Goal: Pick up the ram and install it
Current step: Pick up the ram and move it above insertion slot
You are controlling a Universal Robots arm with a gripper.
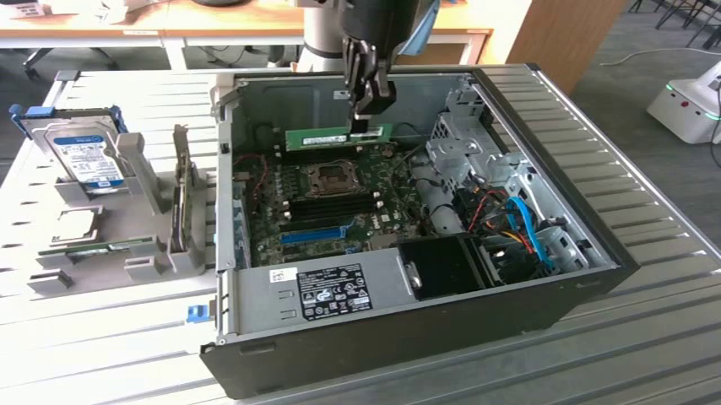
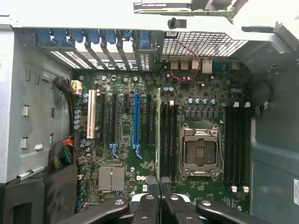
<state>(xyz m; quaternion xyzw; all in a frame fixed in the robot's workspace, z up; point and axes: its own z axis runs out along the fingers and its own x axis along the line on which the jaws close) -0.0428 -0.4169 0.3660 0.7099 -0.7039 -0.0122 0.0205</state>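
Observation:
The ram (image 1: 337,135) is a slim green stick hanging level above the motherboard (image 1: 389,181), inside the open computer case (image 1: 586,253) near its middle. My gripper (image 1: 362,126) comes down from above and is shut on the stick's top edge toward its right end. In the wrist view the ram (image 2: 159,126) shows edge-on as a thin green line between my fingertips (image 2: 148,203). It hovers over the board next to the long black memory slots (image 2: 168,140), between the blue expansion slot (image 2: 136,121) and the CPU socket (image 2: 200,151).
More black memory slots (image 2: 236,142) lie on the other side of the socket. A black fan shroud (image 1: 451,263) and blue cables (image 1: 528,221) fill the case at the exterior view's right. A hard drive (image 1: 90,156) stands in a grey rack outside the case at the exterior view's left.

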